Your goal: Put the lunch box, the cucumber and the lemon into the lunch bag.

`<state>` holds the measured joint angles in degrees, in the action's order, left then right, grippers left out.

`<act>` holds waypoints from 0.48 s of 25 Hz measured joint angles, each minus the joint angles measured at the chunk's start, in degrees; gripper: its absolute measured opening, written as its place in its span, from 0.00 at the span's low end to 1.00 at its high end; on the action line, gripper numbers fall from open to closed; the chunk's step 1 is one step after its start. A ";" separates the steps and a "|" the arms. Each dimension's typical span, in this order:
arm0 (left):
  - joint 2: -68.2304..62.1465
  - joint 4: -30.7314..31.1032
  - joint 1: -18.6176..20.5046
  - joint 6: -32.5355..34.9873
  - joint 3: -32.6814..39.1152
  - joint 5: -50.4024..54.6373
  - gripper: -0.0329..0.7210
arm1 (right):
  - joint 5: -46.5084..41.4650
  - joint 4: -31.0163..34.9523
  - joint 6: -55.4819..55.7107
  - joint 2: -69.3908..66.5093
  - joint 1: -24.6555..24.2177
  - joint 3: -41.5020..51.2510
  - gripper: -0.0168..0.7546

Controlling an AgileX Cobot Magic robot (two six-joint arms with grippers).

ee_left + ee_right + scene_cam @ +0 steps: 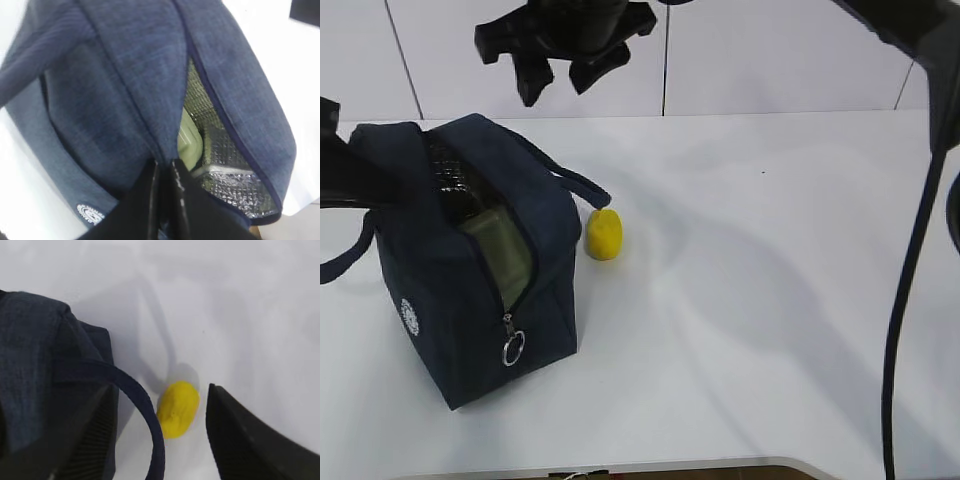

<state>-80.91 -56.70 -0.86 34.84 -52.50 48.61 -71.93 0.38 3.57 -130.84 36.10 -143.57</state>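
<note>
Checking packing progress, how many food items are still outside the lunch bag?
1: the lemon on the table beside the lunch bag. Others may be hidden.

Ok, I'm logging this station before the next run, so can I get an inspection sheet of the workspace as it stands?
Surface: white table, bare apart from the job's things.
Lunch bag: upright at the left, top zipper open, ring pull hanging at the front.
Lunch box: inside the bag, pale green lid showing.
Cucumber: inside the bag, behind the lunch box.
Lemon: on the table beside the bag's right side, not packed.
Clutter: nothing seen.
Left gripper: shut on the bag's opening edge.
Right gripper: open, above the lemon and one bag handle.
Cables: black cable hanging at the right.
Surroundings: white panelled wall.
</note>
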 joint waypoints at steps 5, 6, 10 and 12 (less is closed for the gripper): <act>2.18 1.96 3.87 0.00 0.00 0.42 0.03 | 0.00 -5.93 4.08 0.00 -0.21 0.11 0.63; 2.44 2.37 4.37 0.00 0.00 0.42 0.03 | 0.00 -6.08 4.45 0.00 -0.34 0.35 0.63; 2.96 2.76 4.82 0.00 0.00 0.78 0.03 | 0.00 -6.41 5.71 0.00 -0.42 2.96 0.63; 3.34 2.90 4.82 0.00 0.00 0.89 0.03 | 0.00 -7.08 6.62 0.00 -0.55 4.68 0.63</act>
<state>-77.57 -53.80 3.97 34.84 -52.50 49.50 -71.93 -6.70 10.20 -130.84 35.55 -138.88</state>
